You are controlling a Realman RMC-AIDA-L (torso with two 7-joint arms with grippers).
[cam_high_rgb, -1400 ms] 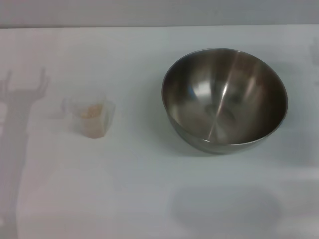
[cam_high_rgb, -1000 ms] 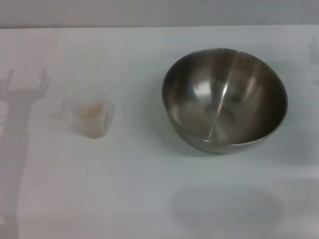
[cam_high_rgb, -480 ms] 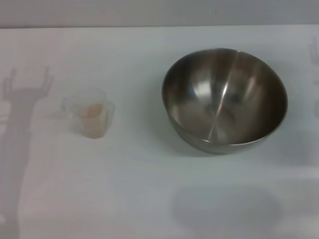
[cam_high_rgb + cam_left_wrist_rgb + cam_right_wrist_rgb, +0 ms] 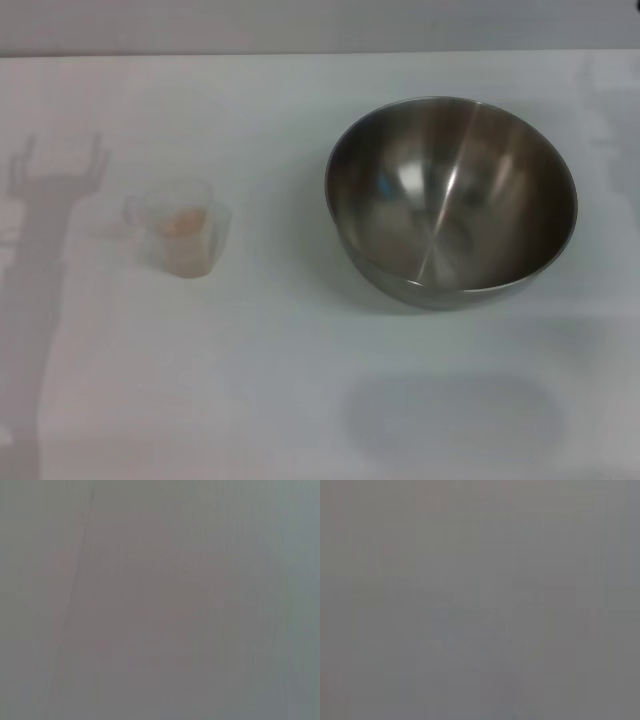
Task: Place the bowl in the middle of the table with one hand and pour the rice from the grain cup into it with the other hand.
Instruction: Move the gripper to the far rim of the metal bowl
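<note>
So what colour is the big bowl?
Shiny silver-grey all over; the bowl shows best in the head view, sitting on the white table.

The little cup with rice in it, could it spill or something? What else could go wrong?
Maybe. The grain cup is small and clear, so a clumsy grab could tip it and scatter the rice over the table. The bowl is round and shiny and sits right of the middle; it might slip or wobble when it is moved. Neither tool is in view yet.
</note>
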